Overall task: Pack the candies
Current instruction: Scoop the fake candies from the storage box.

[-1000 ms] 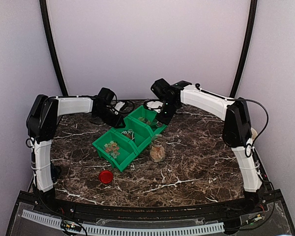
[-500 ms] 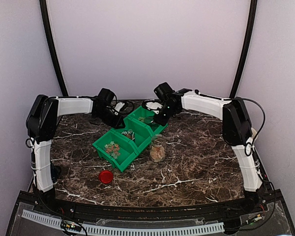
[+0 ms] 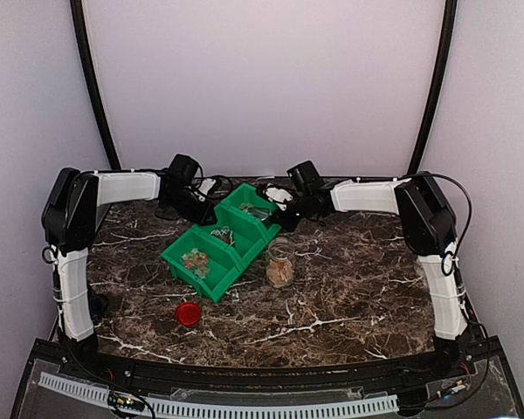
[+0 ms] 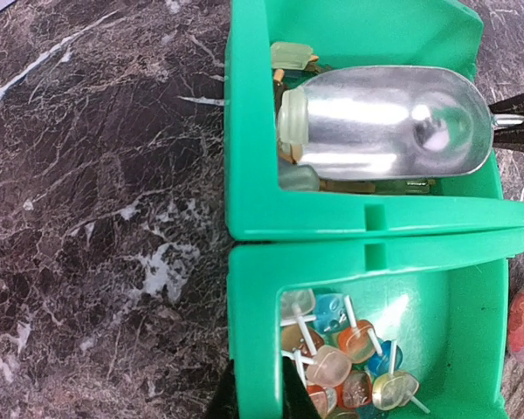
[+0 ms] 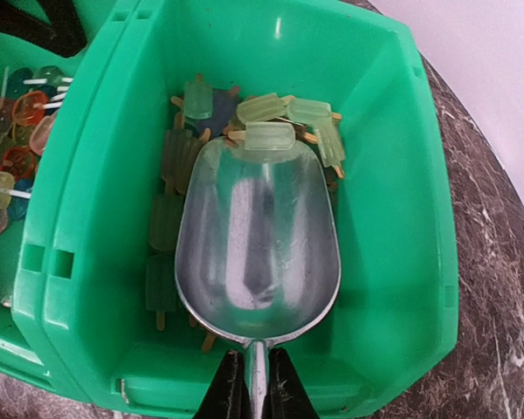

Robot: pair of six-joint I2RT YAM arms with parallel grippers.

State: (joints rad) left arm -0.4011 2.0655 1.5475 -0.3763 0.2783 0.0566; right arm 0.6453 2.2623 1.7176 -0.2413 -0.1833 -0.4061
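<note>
My right gripper is pinching the scoop handle, my left gripper a bin wall. The candies are lying at the scoop's 12 o'clock: light, loose, slippery I think, so scooping beneath is suiting best.

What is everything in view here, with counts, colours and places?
green bins: three, green, diagonal row mid-table
scoop: one, silver, in far bin
ice-lolly candies: several, mostly green, far bin
lollipops: several, mixed colours, middle bin
loose candies: many, orange and green, near bin
jar: one, clear, part-filled, right of bins
lid: one, red, table, near side of bins
table: one, dark marble
left end effector: one, black, clamping middle bin's wall
right end effector: one, black, shut on scoop handle
</note>
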